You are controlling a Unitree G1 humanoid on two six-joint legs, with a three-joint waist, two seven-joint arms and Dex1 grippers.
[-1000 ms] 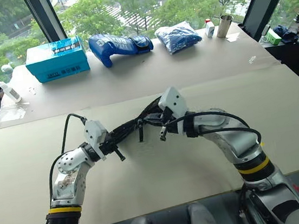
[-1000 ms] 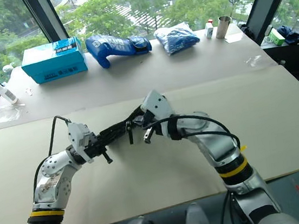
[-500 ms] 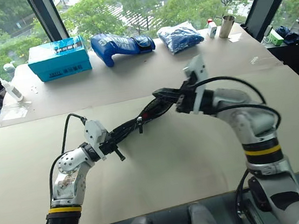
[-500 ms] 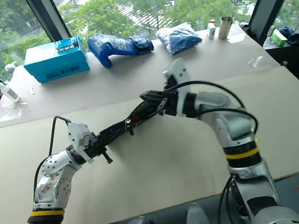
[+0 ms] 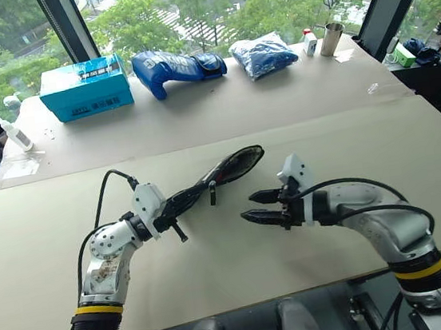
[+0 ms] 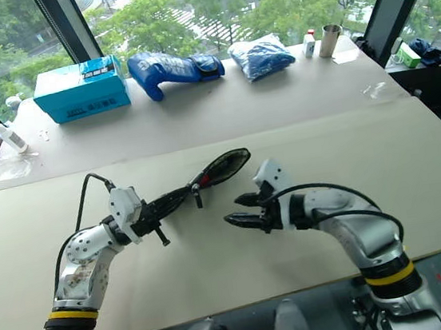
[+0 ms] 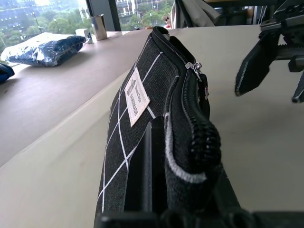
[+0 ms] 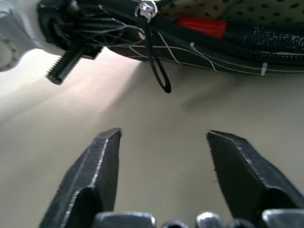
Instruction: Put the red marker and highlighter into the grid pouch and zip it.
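Pale tan table [image 5: 220, 294] by tall windows, trees outside. Along its far side: teal box [image 5: 84, 86], blue glove [image 5: 176, 66], blue bag [image 5: 262, 54], metal cup [image 5: 332, 38].

Grid pouch [image 5: 220, 173] held up off the tabletop, mid-table, by one end in the left gripper [image 5: 168, 212], fingers clamped on the fabric. Zipper part-way; pull strap [image 8: 159, 71] dangling. Mouth gapes, dotted lining showing, red marker [image 8: 202, 27] lying inside. Highlighter not made out.

Right gripper [image 5: 259, 206] just beside the pouch, apart from it, fingers spread wide, empty.
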